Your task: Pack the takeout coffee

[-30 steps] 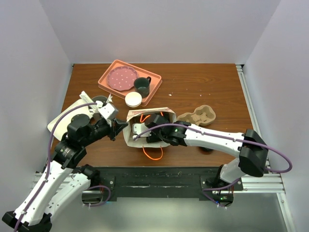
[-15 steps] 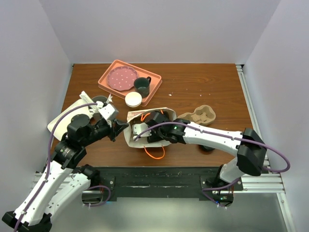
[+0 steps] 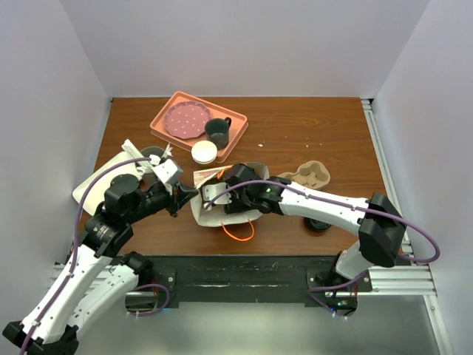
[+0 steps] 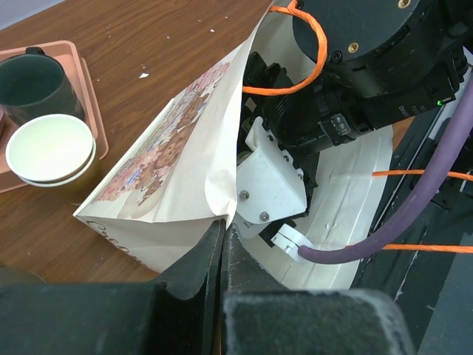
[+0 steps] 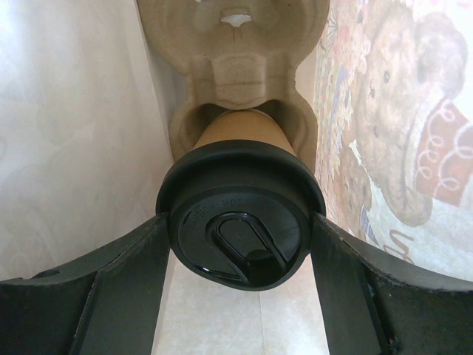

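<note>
Takeout coffee [image 5: 240,214] in bag [image 4: 164,168], R end effector [image 5: 239,231] gripping; L end effector [image 4: 222,238] pinching bag

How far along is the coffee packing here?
Done: the takeout coffee sits in a pulp carrier inside the paper bag. In hand: left gripper pinches the bag's edge; right gripper grips the cup's lid. Left: release, withdraw.
</note>
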Robot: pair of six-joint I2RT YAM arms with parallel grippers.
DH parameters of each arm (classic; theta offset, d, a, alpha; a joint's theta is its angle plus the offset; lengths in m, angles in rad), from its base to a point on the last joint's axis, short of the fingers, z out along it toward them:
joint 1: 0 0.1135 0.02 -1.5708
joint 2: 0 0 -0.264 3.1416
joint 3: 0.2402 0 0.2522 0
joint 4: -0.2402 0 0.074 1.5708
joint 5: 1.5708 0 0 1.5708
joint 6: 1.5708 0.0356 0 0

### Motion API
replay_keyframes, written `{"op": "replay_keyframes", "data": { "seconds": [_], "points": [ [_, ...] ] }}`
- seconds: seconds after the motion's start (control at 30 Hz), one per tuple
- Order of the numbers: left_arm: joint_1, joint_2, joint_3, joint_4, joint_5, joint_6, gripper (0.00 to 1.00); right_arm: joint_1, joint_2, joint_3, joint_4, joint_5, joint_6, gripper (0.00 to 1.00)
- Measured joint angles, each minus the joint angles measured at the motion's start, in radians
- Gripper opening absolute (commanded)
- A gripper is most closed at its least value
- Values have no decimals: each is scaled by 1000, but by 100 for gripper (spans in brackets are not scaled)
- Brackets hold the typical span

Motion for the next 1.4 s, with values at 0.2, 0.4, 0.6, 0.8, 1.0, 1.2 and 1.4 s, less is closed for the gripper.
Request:
{"op": "replay_keyframes", "data": {
  "seconds": [0.2,0.4,0.6,0.8,1.0,1.2,1.4],
  "points": [
    [-1,8,3,0,0,0,0,-17,1,0,11,-23,0,30],
    [-1,16,7,-1,-1,0,0,-27,20,0,32,-26,0,38],
    [-1,20,9,-6,-2,0,0,-29,45,1,63,-19,1,39],
    [-1,21,9,-13,-8,0,0,-32,67,10,83,-18,4,44],
    [-1,22,18,-24,-13,0,0,-33,71,13,85,-18,8,60],
    [-1,23,20,-27,-27,-5,0,-34,71,14,85,-18,12,74],
    [-1,28,23,-26,-50,-33,0,-37,71,26,74,-19,27,85]
  ]
}}
